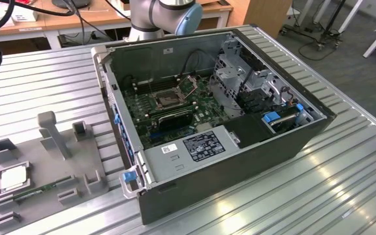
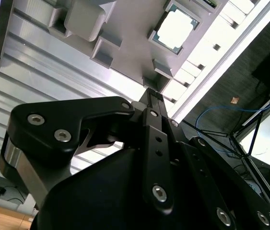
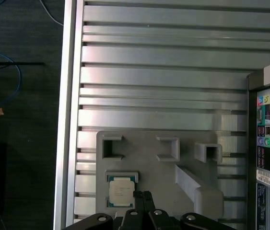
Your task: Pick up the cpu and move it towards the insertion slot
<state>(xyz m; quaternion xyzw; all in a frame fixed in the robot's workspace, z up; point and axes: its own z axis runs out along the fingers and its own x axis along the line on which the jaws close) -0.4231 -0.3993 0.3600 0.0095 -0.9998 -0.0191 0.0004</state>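
Observation:
The cpu [image 3: 122, 191], a flat square chip with a silvery top, lies in a recess of the grey fixture plate [image 3: 149, 167]. It also shows in the exterior view as the cpu [image 1: 13, 178] and in the second wrist view as the cpu [image 2: 175, 29]. My gripper [image 3: 142, 195] hovers above the plate just beside the chip, its two black fingers pressed together with nothing between them. In the second wrist view the gripper [image 2: 153, 93] points down at the plate, short of the chip. The insertion slot [image 1: 168, 100] sits on the green board inside the open computer case [image 1: 240, 161].
Upright grey blocks [image 1: 51, 132] and a long green memory stick [image 1: 41, 191] share the fixture plate. The case's back panel [image 3: 269, 143] stands close by on the slatted metal table [image 3: 163, 72]. The table's edge [image 3: 70, 96] drops to a dark floor with cables.

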